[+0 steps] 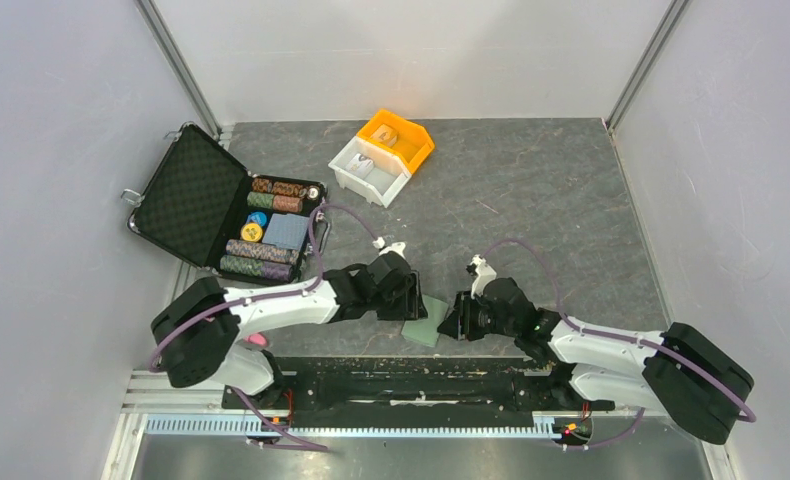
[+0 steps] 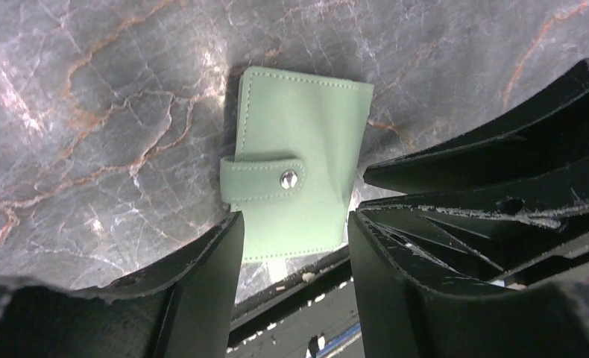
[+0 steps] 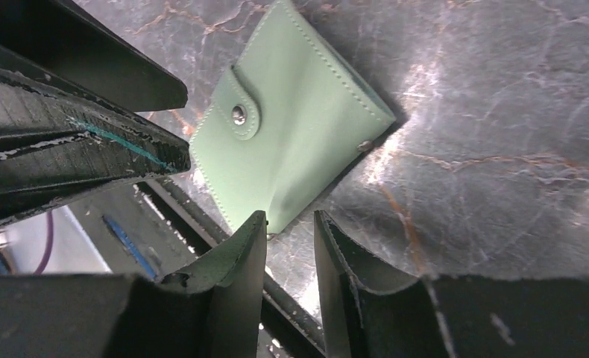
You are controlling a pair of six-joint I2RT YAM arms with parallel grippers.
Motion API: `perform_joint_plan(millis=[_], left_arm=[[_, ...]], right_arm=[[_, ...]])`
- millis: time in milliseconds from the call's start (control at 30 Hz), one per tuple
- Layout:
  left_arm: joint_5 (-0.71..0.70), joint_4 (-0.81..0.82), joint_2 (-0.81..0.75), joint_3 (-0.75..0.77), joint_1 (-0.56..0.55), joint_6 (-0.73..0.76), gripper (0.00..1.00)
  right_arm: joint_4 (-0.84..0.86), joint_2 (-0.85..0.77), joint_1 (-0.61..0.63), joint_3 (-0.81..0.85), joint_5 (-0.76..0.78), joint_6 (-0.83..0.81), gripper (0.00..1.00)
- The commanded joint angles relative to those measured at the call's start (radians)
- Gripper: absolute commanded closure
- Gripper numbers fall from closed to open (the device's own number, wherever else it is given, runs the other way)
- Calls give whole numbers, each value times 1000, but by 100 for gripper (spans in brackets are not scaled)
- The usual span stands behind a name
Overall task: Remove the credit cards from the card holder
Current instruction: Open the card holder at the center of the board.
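The card holder [image 1: 427, 326] is a pale sage-green wallet lying flat and folded near the table's front edge, its tab snapped shut. It shows in the left wrist view [image 2: 306, 134] and the right wrist view [image 3: 299, 142]. No credit cards show; any inside are hidden. My left gripper [image 1: 417, 304] is open just above the holder's left side, jaws apart over its near edge [image 2: 294, 222]. My right gripper [image 1: 455, 318] is at the holder's right side, jaws a narrow gap apart and empty [image 3: 290, 220], next to its near corner.
An open black foam-lined case [image 1: 186, 195] with poker chips and a grey-blue block stands at the far left. An orange bin [image 1: 399, 135] and a white bin [image 1: 369, 172] stand at the back. A black rail [image 1: 401, 375] runs along the front edge.
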Motion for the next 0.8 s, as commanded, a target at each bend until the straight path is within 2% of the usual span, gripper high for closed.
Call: perform_joint_plan(millis=[0,267,433,633,767], left_arm=[[-90,-77,70,85,-33,72,39],[-151,-152,194,201,-68,115,41],[-162,-179,243,229,-73,128,47],[-158,-199,268,249,-79,142,57],[-147,-201,266,247,-80,144,68]], right_arm=[[-39,2,-4,29,78,-47,68],[-23,-4,-8,12,99,-58,69],[-20,3,-11,14,94,-68,69],[-7,9,-18,16,99,-69,69],[14,25,-19,14,93,-59,69]])
